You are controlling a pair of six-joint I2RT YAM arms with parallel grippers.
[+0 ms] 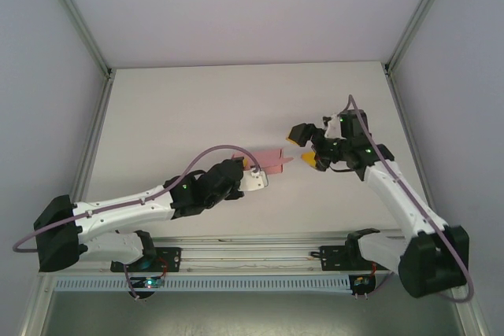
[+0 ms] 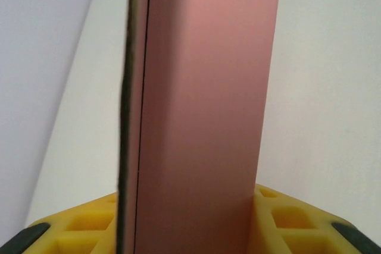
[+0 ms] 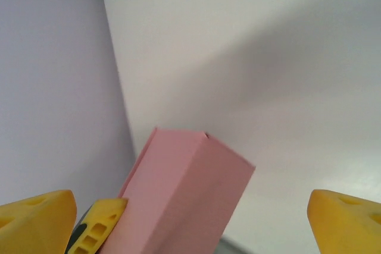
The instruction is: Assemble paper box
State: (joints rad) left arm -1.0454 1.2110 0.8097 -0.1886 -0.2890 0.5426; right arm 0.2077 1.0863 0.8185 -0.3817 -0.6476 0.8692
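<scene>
top external view: the left gripper [image 1: 257, 172] holds the pink paper box [image 1: 272, 160] over the middle of the white table [image 1: 173, 108], its jaws clamped on one end. the right gripper [image 1: 302, 149] hangs just beside the free end, jaws spread wide and holding nothing. we judge the body already folded into a rectangular sleeve; a flap seems to jut from the free end, so closing it likely remains.

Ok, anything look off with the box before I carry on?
Nothing looks torn or crushed. The paper box is clamped in the left gripper, and one pointed flap juts from its end toward the open right gripper, apparently not yet tucked in.
</scene>
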